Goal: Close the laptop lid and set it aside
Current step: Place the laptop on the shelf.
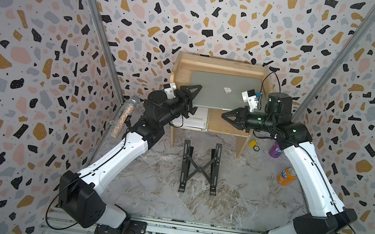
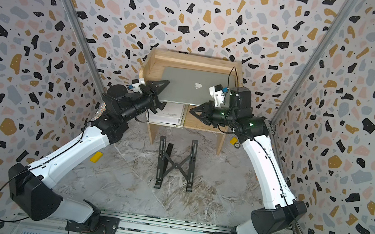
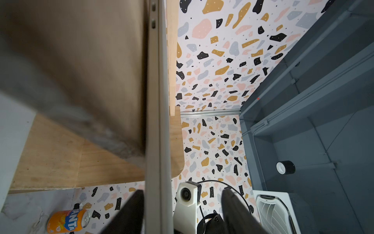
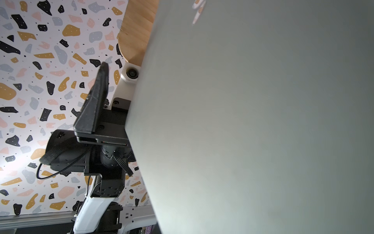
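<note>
Evidently parked: laptop (image 1: 209,100), lid (image 1: 226,83) down on wooden shelf (image 1: 214,63), side edge btwn left gripper's (image 1: 196,98) spread fingers (image 3: 232,210), unclamped; right gripper (image 1: 225,115) closed tight, empty, beside front edge, prob. steadying.

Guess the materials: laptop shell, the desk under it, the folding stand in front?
laptop: likely aluminium, matte silver with an even, soft sheen.
desk: wood, maybe plywood; pale, with visible grain.
folding stand: matte black, metal or plastic; can't tell.
</note>
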### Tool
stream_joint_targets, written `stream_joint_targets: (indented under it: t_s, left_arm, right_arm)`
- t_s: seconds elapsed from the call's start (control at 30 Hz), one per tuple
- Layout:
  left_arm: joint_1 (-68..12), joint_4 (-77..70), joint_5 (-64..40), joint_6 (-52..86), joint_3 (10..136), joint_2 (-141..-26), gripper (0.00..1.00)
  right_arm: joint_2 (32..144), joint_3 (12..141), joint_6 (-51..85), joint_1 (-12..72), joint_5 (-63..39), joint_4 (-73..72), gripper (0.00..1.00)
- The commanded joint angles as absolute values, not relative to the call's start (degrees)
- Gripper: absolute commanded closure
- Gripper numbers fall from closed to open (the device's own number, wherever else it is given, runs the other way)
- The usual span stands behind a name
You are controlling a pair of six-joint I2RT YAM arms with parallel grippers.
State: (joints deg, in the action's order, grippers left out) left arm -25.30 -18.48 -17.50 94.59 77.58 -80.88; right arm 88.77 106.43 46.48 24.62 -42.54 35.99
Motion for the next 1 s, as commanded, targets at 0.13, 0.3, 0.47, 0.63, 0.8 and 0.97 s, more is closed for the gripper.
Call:
stream_joint_targets:
  t_s: [0.13, 0.3, 0.47, 0.63, 0.8, 0.97]
  left_arm:
    - [-24.83, -21.34, -18.10, 94.53, 76.28, -79.28, 0.02]
    - [-24.78, -20.08, -18.02, 93.85, 74.44, -77.40, 0.00]
    - [-24.79, -20.12, -18.17, 93.74, 71.45, -75.35, 0.00]
    - [-24.72, -19.35, -17.49, 92.66, 68.35, -71.67, 0.00]
    - [-24.76, -16.97, -17.76, 90.86, 65.62, -67.51, 0.00]
    - [-24.70, -12.71, -17.94, 87.61, 60.96, -61.20, 0.00]
  right_arm:
    - [91.44, 110.74, 47.51, 24.86, -41.41, 35.03, 0.87]
    - [92.98, 112.72, 47.99, 24.87, -41.26, 34.87, 0.87]
    - [95.40, 116.21, 47.41, 24.83, -41.22, 36.54, 0.87]
    - [98.08, 119.61, 47.25, 24.83, -41.49, 37.93, 0.87]
    - [100.44, 123.62, 46.17, 24.66, -41.59, 40.03, 0.87]
    - [101.98, 125.00, 46.07, 23.12, -43.90, 40.45, 0.89]
